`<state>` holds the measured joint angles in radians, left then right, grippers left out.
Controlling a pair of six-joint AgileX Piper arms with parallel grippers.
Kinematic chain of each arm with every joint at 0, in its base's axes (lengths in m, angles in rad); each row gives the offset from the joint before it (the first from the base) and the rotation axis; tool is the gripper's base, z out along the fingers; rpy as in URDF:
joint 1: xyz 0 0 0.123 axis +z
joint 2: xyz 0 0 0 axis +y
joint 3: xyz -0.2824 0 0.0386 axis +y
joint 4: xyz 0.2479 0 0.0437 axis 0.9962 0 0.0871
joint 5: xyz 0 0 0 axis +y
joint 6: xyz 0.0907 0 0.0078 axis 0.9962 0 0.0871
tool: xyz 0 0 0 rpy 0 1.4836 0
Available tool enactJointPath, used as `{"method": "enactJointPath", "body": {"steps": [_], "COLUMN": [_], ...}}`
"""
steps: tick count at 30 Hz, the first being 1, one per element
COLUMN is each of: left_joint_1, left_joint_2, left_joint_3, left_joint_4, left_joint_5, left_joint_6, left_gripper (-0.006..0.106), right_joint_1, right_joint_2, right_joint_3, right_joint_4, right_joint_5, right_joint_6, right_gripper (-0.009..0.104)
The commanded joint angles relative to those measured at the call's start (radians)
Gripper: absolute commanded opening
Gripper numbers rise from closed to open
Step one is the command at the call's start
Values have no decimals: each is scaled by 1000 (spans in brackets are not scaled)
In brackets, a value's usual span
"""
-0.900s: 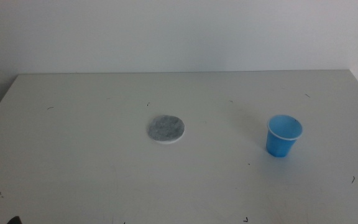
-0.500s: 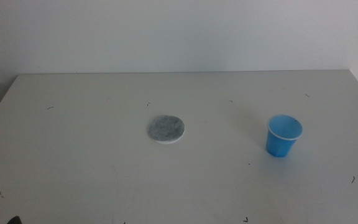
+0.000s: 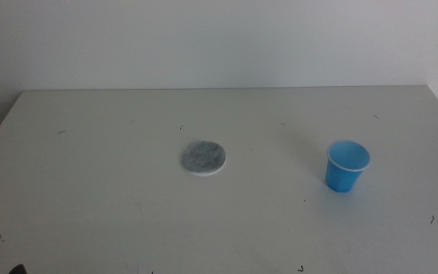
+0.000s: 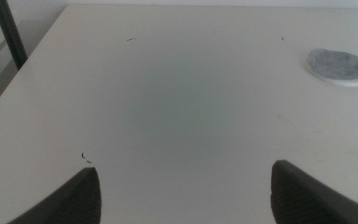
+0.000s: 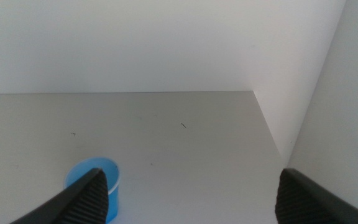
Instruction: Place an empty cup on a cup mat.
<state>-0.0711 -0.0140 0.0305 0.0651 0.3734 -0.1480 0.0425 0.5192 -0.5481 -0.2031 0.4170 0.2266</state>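
The blue cup (image 3: 347, 165) stands upright and empty on the right part of the white table. The grey cup mat (image 3: 203, 157) lies flat near the table's middle, well left of the cup. Only the tip of my left gripper reaches into the middle view. My left gripper (image 4: 185, 193) is open and empty over the table's left front area, and the cup mat (image 4: 339, 65) shows far ahead of it. My right gripper (image 5: 194, 199) is open and empty, with the cup (image 5: 98, 186) partly behind one of its jaws.
The table (image 3: 90, 190) carries only small dark specks. A white wall runs along the back edge. A side wall (image 5: 328, 112) stands close to the table's right edge. A dark post (image 4: 8, 31) stands off the table's left side.
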Motion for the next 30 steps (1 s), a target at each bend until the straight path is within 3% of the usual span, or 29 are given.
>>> {"method": "enactJointPath", "body": {"steps": [1,8,23,30], "left_joint_1": [1,1,1,1], "left_joint_2": [-11,-11,-11,-11], "left_joint_3": [-6,-6,-6,-6], "left_joint_4": [0,0,0,0], "left_joint_5": [-68,-68,-68,-68], "left_joint_6": [-11,-11,-11,-11], "left_gripper": [105,105,105,105], "right_joint_1": [4,4,4,4], "right_joint_2": [74,230,616,825], "right_joint_3": [-98,-311,-799,-986], "right_joint_4": [-13,26,182,221], "right_joint_5": [-38,61,541,708], "right_joint_6": [-5,-4,-73,-73], "right_gripper": [71,71,71,71]}}
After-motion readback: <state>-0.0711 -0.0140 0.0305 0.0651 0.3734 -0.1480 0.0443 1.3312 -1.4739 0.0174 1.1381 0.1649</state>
